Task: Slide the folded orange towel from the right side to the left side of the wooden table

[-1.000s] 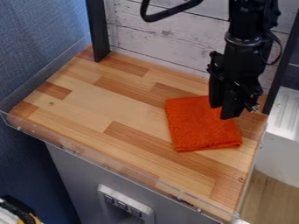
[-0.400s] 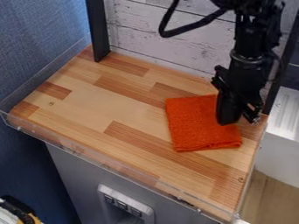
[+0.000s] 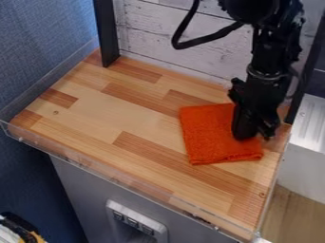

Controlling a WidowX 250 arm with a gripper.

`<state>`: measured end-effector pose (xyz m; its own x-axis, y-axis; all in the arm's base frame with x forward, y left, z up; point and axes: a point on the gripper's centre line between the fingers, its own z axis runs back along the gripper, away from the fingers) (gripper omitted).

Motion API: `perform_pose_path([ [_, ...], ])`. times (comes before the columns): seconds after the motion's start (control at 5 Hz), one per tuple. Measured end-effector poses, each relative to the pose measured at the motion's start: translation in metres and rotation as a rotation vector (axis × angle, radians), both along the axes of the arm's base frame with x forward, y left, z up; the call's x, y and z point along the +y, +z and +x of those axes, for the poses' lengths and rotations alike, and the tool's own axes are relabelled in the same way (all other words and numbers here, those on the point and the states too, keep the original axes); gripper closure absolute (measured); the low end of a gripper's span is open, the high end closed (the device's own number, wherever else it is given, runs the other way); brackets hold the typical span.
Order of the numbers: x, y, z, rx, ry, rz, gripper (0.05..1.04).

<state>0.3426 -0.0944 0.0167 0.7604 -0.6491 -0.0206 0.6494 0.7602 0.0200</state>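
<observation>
The black gripper [image 3: 249, 134] hangs from the upper right, low over the right part of an orange cloth [image 3: 211, 135]. Its lower end covers part of the cloth's right side, and whether it touches the fabric cannot be told. The cloth is folded into a rough square and lies flat on the right half of the wooden tabletop [image 3: 114, 114].
A clear, low rim [image 3: 95, 166] runs along the tabletop's front and left edges. Dark posts [image 3: 106, 33] rise at the back corners before a whitewashed plank wall [image 3: 165, 42]. A metallic surface [image 3: 311, 123] stands to the right, and a blue partition [image 3: 38, 52] to the left.
The gripper has come down and forward over the cloth's right side, shifting slightly right and then a little back left. The cloth looks unmoved.
</observation>
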Motion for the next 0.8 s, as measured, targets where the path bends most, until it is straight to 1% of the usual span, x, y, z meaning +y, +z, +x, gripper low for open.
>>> perform_pose_path([
  [0.2, 0.005, -0.006, -0.005, -0.009, -0.004, 0.003, 1.025],
  [0.4, 0.027, -0.006, -0.013, -0.01, 0.055, 0.002, 1.025],
  [0.6, 0.064, -0.007, -0.02, -0.014, 0.164, -0.008, 1.025],
  [0.8, 0.095, -0.007, -0.027, -0.032, 0.264, -0.024, 1.025],
])
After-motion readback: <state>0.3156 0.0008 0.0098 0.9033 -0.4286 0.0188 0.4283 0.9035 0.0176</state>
